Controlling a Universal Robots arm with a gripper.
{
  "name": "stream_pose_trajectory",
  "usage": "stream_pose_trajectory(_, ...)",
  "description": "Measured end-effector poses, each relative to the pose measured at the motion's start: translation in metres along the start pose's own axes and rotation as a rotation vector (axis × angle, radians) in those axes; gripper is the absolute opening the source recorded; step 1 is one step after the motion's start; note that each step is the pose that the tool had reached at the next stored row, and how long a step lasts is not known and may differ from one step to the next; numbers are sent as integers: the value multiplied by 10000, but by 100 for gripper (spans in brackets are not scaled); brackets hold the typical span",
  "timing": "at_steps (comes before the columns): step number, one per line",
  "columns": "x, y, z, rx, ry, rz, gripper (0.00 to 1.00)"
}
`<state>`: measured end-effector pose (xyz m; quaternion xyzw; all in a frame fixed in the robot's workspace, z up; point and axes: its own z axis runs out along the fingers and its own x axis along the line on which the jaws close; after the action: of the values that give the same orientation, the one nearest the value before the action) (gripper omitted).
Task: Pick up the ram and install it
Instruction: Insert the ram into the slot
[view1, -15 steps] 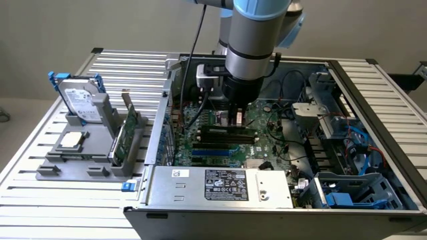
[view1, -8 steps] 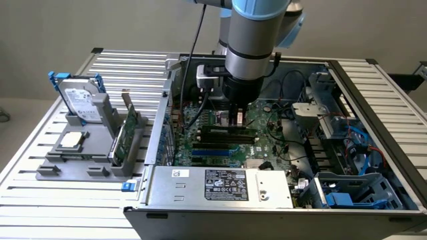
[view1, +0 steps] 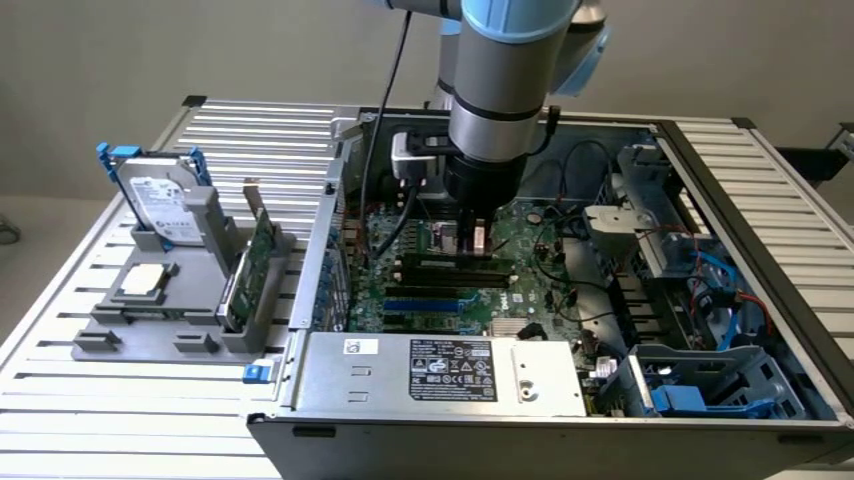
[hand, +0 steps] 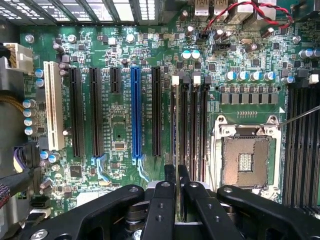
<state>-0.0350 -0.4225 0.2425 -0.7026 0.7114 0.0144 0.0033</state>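
Note:
My gripper (view1: 469, 246) hangs straight down inside the open computer case, just over the motherboard (view1: 534, 290). In the wrist view its black fingers (hand: 170, 175) stand close together, shut on the ram (hand: 175, 150). The ram shows edge-on as a thin strip running away from the fingertips, lined up with the outermost of the black memory slots (hand: 195, 130) beside the processor socket. Whether the ram's lower edge touches that slot or hovers above it I cannot tell. In the exterior view the ram (view1: 470, 236) is a small sliver between the fingers, over the slots (view1: 447, 268).
The bare processor socket (hand: 246, 162) lies beside the memory slots, and a blue expansion slot (hand: 135, 115) and a white one (hand: 53, 105) lie on their other side. The power supply (view1: 441, 370) fills the case's near end. A grey rack at the exterior view's left holds a hard drive (view1: 160, 205) and a broad green card (view1: 251, 265).

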Motion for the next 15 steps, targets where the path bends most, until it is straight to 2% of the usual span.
stream_pose_trajectory(7,2,10,35,72,62,-150,14)
stream_pose_trajectory(12,3,15,57,111,68,-231,14)
stream_pose_trajectory(15,3,17,83,165,69,-237,14)
